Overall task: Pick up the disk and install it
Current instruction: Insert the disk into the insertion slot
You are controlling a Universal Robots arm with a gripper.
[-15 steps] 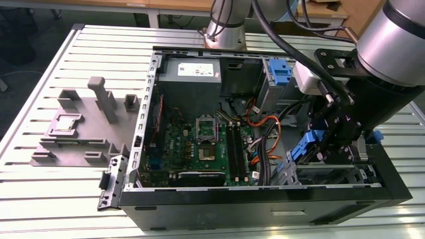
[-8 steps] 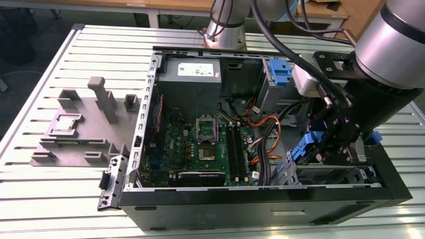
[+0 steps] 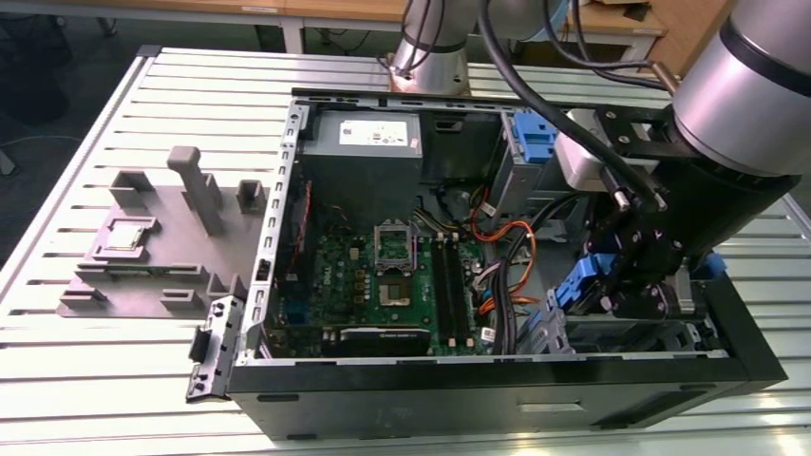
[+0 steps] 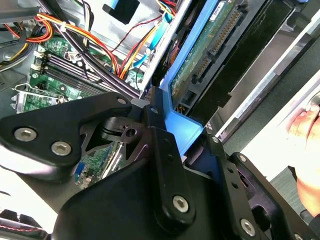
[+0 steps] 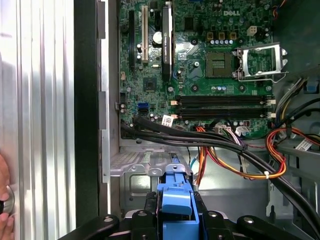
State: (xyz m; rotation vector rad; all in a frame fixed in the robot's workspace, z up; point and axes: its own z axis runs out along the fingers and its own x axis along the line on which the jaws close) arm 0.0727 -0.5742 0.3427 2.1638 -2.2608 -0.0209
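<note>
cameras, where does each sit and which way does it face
exterior view: off the arm, looking down into the open computer case; arm and claw at the view's right.
first wrist view: on the wrist, looking past the claw at the circuit board.
second wrist view: on the wrist, close along the disk in the claw.
both wrist views share the claw, the disk and the board.

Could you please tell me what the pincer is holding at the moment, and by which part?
The pincer holds the disk, clamped on the blue plastic rail at one end of it.
</note>
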